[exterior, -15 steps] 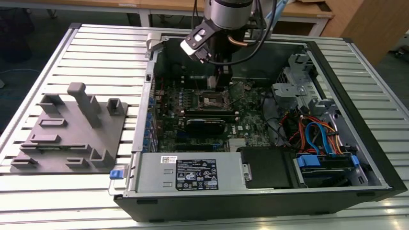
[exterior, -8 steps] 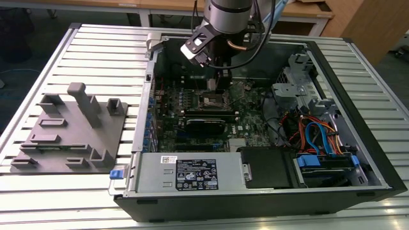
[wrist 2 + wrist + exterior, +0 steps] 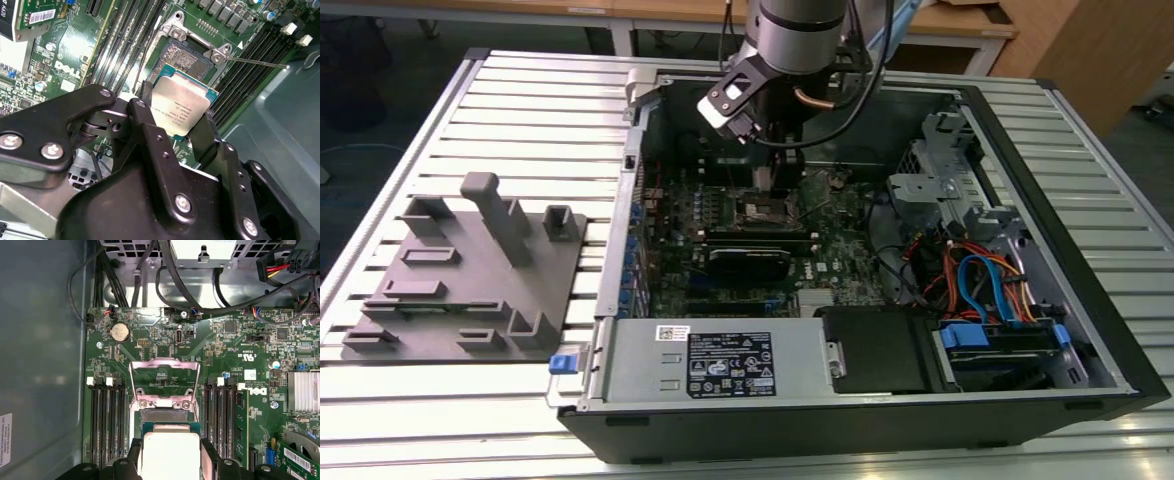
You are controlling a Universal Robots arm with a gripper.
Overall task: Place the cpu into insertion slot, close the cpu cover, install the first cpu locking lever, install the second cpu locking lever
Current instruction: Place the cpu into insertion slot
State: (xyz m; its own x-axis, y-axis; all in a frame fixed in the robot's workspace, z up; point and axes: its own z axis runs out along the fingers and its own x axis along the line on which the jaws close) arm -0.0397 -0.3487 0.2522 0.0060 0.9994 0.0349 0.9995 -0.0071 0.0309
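Note:
My gripper (image 3: 176,107) is shut on the cpu (image 3: 186,100), a small square chip with a silver-grey face, pinched by two opposite edges between the black fingers (image 3: 146,112). It hangs tilted just above the open insertion slot (image 3: 186,56), whose dark centre is bare. In the first wrist view the cpu (image 3: 170,455) sits in the gripper (image 3: 170,446) right beside the slot (image 3: 165,415), and the cpu cover (image 3: 165,361) stands swung open behind it. A thin locking lever (image 3: 255,62) sticks out sideways from the socket. From outside, the gripper (image 3: 774,180) hovers over the slot (image 3: 767,208).
Long black memory slots (image 3: 107,420) flank the socket on both sides. A black card (image 3: 747,262), the power supply (image 3: 707,365) and a drive cage with coloured cables (image 3: 987,290) fill the case. A grey fixture tray (image 3: 467,270) lies on the exterior view's left.

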